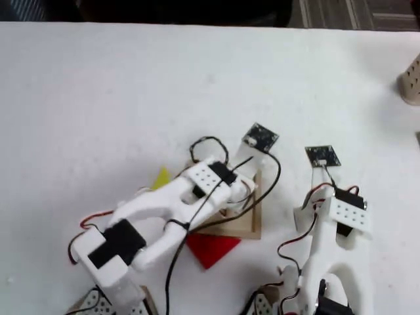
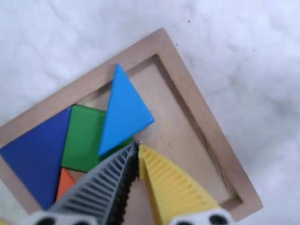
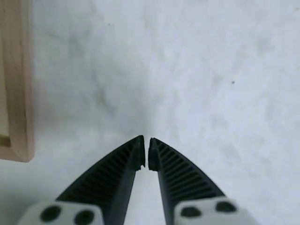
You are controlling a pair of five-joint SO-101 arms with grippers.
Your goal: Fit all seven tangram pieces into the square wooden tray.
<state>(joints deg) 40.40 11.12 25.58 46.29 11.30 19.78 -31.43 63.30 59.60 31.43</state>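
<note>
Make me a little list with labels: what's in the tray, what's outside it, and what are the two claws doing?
tray: tray, wooden, square, on the table
in tray: dark blue triangle, green piece, orange piece, light blue triangle
not flat: light blue triangle, askew, partly over the green piece
outside tray: red triangle, yellow piece
left gripper: shut, tips at the light blue triangle's edge
right gripper: shut, over bare table beside the tray
</note>
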